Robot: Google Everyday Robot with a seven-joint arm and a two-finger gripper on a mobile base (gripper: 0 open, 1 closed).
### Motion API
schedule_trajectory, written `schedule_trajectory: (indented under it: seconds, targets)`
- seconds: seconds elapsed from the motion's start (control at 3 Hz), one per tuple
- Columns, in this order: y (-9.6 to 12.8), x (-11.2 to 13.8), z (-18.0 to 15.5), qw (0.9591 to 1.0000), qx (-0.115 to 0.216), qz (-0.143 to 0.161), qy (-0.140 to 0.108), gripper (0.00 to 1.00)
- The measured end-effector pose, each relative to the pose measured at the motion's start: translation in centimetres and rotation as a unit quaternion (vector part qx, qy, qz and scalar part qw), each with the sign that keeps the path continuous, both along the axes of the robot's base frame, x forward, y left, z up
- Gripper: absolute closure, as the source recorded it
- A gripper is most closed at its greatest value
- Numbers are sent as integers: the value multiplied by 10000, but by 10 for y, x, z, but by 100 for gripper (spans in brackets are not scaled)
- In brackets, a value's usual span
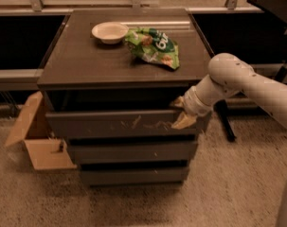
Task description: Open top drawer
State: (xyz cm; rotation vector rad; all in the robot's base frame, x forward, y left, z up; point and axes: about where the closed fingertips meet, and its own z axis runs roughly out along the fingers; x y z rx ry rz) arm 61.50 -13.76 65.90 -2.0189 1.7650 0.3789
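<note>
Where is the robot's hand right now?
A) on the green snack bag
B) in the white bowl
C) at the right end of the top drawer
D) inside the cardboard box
C: the hand is at the right end of the top drawer, below the cabinet top where the white bowl and green snack bag lie.

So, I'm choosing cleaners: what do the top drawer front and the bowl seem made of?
Top drawer: probably matte laminate or painted wood, dark grey-brown, pale scratches showing. Bowl: pale, smooth, maybe ceramic or plastic. The claw sits at the drawer's right end.
</note>
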Motion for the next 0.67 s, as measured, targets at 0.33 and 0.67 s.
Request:
schedule_trajectory:
  seconds: [0.33, 0.67]
  targets:
    - [0, 1, 1, 10000, 0, 0, 0, 86]
    - [5, -20, 10, 9999, 122, 21, -9, 100]
